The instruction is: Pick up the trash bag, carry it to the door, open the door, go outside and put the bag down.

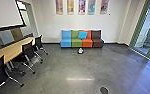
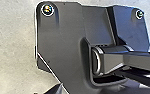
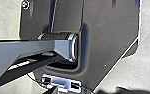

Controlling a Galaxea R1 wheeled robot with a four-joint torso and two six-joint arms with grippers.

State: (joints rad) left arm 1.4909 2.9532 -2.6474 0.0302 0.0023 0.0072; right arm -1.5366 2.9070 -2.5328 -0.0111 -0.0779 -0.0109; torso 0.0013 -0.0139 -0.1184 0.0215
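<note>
Gray floor (image 1: 56, 67) spreads open between black chairs (image 1: 28, 48) and glass wall (image 1: 141, 37).
Probably the trash bag (image 1: 80, 51) sits just before the sofa (image 1: 76, 44); left gripper (image 2: 56, 88), right gripper (image 3: 54, 90): spread or closed, I cannot tell.

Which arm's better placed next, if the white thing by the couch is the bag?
Right, marginally: the white thing lies just right of the head view's centre, before the couch. Likely too far for either.
</note>
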